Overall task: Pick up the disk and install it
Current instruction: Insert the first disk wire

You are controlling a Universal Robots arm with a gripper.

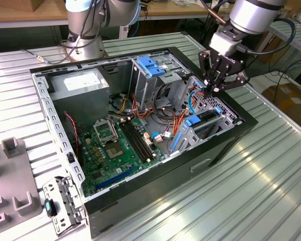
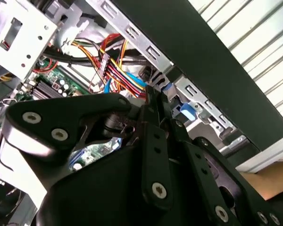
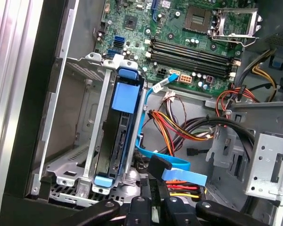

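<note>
In the exterior view the tool (image 1: pixel 214 86) is hanging at the upper right of the frame, just above the far right corner of the open computer case (image 1: pixel 140 198), which is lying on its side on the ribbed metal bench (image 1: pixel 251 201). Its black fingers are drawn close together at the tips, and the end of a blue cable is showing clamped between them. The disk (image 1: pixel 206 122) is sitting on edge in the drive bay (image 1: pixel 226 114) at the right side of the case, right below the tool, its blue carrier frame standing out against the grey metal.

In the first wrist view the disk (image 3: pixel 121 136) is running down the left centre of the frame, slotted upright between the bay's silver rails, with a blue tab at each end. A blue flat cable (image 3: pixel 153 155) is curling just beside it toward the tool's black linkage (image 3: pixel 155 207) along the bottom edge. The green motherboard (image 3: pixel 179 33) is filling the upper part of that frame.

In the exterior view the grey power supply (image 1: pixel 83 83) is lying at the upper left inside the case, well apart from the tool, and the tall drive cage (image 1: pixel 150 75) with its blue cap is standing near the centre top
</note>
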